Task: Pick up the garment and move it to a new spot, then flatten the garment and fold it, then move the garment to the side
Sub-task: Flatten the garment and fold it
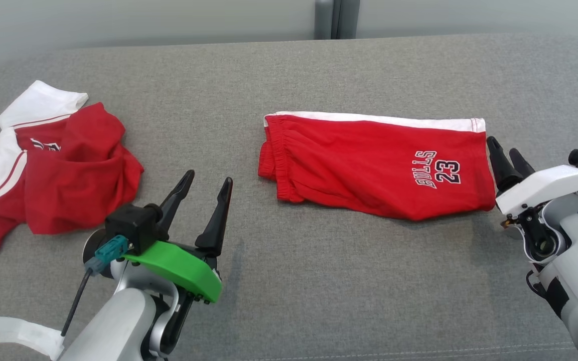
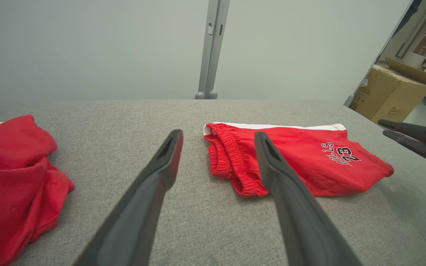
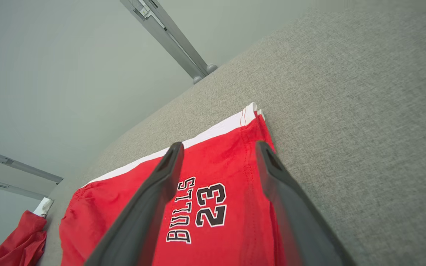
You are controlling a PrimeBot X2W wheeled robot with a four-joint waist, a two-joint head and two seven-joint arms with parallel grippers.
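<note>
The garment, a pair of red shorts [image 1: 369,160] with a white side stripe and "BULLS 23" print, lies folded lengthwise in the middle of the grey surface [image 1: 289,281]. My right gripper [image 1: 501,145] stands open just off the shorts' right hem, holding nothing. In the right wrist view its fingers [image 3: 219,144] hover apart over the printed end of the shorts [image 3: 213,207]. My left gripper [image 1: 208,176] is open and empty, left of the waistband. Its fingers [image 2: 217,133] point toward the shorts [image 2: 309,159], with the right gripper [image 2: 383,126] at that view's right edge.
A crumpled red and white jersey [image 1: 53,160] lies at the far left [image 2: 9,177]. A white strip [image 1: 13,333] sits at the near left edge. A pale wall with a grey post [image 1: 331,17] stands behind. A cardboard box [image 2: 390,96] stands beyond the right side.
</note>
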